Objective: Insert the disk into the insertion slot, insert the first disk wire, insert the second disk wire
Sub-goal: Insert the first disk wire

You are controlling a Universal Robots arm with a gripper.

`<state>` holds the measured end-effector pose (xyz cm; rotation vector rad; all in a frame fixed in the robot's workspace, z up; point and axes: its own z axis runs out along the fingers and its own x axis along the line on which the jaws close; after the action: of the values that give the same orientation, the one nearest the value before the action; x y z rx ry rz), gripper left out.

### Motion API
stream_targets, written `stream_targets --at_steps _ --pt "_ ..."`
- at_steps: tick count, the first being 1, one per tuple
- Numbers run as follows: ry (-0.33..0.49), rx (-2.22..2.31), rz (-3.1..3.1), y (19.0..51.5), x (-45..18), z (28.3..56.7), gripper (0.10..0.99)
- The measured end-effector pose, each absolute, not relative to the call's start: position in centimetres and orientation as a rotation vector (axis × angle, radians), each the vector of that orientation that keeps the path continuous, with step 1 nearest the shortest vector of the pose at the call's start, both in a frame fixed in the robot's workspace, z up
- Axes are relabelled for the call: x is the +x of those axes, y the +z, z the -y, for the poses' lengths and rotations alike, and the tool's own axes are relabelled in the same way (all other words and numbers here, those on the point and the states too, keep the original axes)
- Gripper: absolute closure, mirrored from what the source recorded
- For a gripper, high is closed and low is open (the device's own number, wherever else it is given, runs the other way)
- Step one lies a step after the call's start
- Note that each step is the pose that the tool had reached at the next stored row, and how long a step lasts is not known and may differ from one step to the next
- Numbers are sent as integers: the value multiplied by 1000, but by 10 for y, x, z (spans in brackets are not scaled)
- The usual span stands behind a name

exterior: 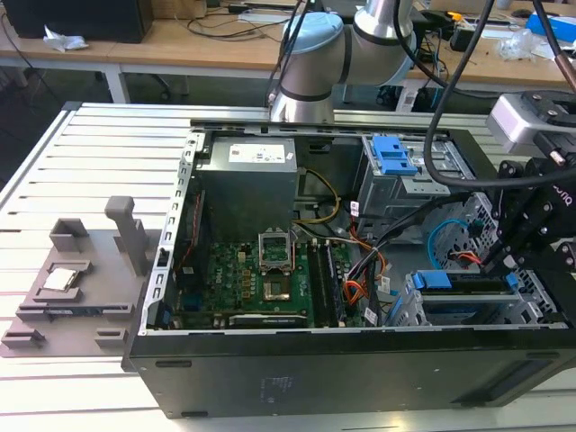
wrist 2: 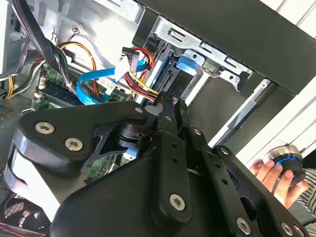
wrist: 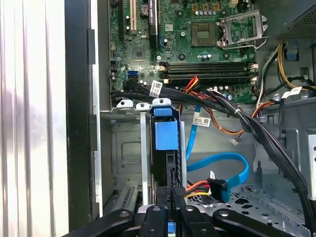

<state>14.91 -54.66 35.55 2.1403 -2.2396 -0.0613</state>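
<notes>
Disk (wrist: pixel 165 136) sits in drive cage (wrist: pixel 143 148). Gripper (wrist 2: pixel 167 100) pinches power wire (wrist 2: pixel 140 83) at disk's edge. Likely first-wire step; needs a straight, square push.

The arm (exterior: pixel 310 63) stands at the back, its grey-blue joints bent over toward the exterior view's right. At its end the black gripper (exterior: pixel 493 261) hangs low, tilted downward. In both wrist views the gripper (wrist 2: pixel 172 101) (wrist: pixel 173 193) has its slim fingers (wrist 2: pixel 167 133) drawn close together at the tips.
</notes>
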Motion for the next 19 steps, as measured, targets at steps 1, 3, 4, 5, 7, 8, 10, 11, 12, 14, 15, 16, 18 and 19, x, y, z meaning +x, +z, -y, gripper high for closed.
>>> stream_targets --at_steps 1,3,4,5,7,8,10,11,12,14,15,16,18,19 --pt "-61 2140 2240 354 149 547 925" --pt "-61 2143 2237 352 149 546 925" --pt "-62 2145 2235 352 149 545 925" --pt "-63 2149 2233 351 149 544 925" --pt "-66 2154 2230 351 149 541 925" --pt "-67 2156 2229 351 149 540 925" --pt "-69 2157 2230 350 150 539 925" --pt "-69 2157 2230 349 150 539 925" --pt "-69 2157 2230 349 150 539 925" --pt "-69 2157 2230 347 151 539 925" --pt "-69 2157 2230 346 151 539 925" --pt "-69 2157 2230 345 151 539 925" --pt "-69 2157 2230 342 152 539 925" --pt "-69 2157 2230 340 152 539 925"
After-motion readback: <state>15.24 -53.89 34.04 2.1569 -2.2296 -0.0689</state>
